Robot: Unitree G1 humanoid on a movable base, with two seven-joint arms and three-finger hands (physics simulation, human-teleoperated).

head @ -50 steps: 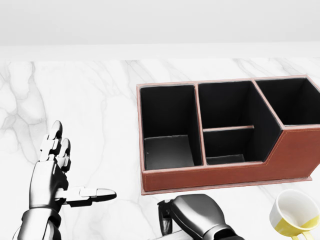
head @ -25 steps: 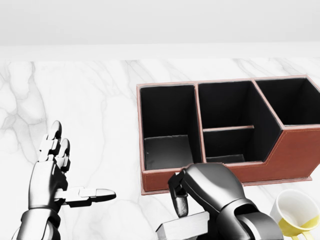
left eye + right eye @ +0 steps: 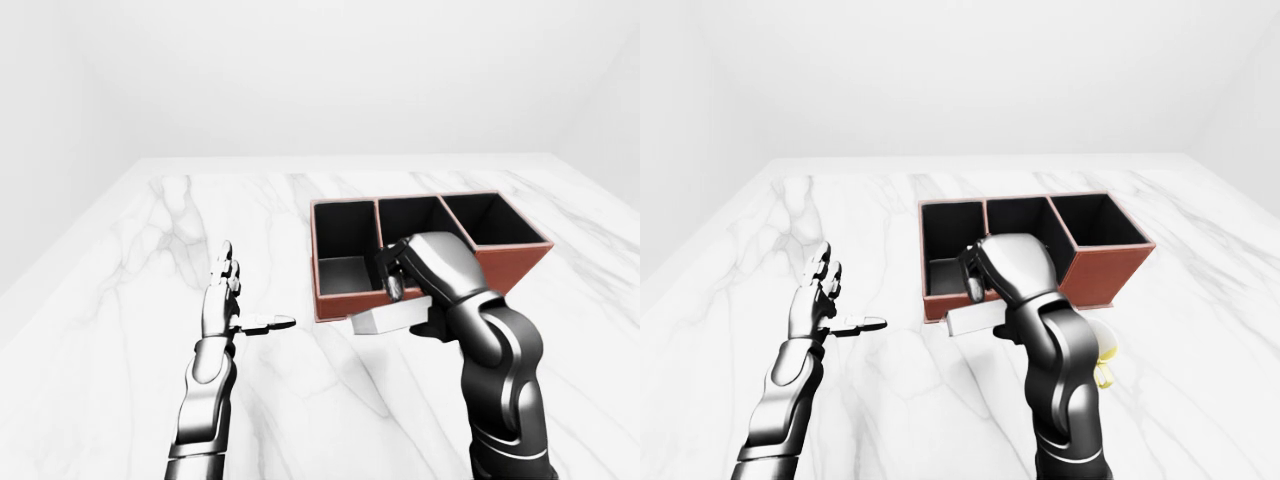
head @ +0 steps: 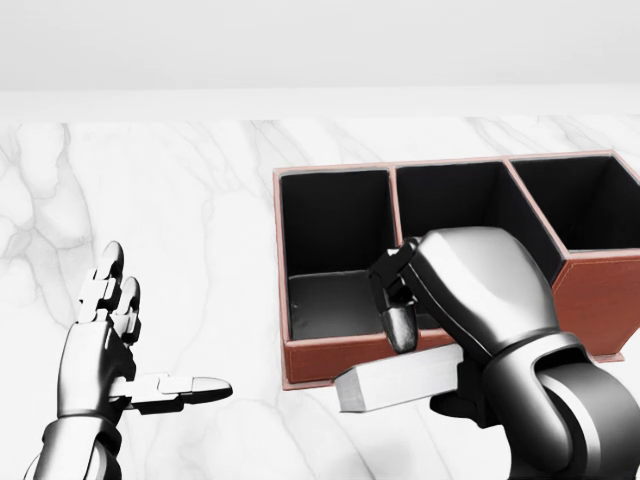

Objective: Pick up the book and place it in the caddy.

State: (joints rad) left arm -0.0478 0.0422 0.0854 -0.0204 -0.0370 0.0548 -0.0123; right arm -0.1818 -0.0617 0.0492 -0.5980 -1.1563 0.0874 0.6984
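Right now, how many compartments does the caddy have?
4: in the head view, the caddy shows left, middle top and right ones; the right hand hides the small middle one.

White marble table (image 3: 150, 260) carries brown caddy (image 4: 590, 300); yellow cup (image 3: 1104, 362) near caddy's right end.
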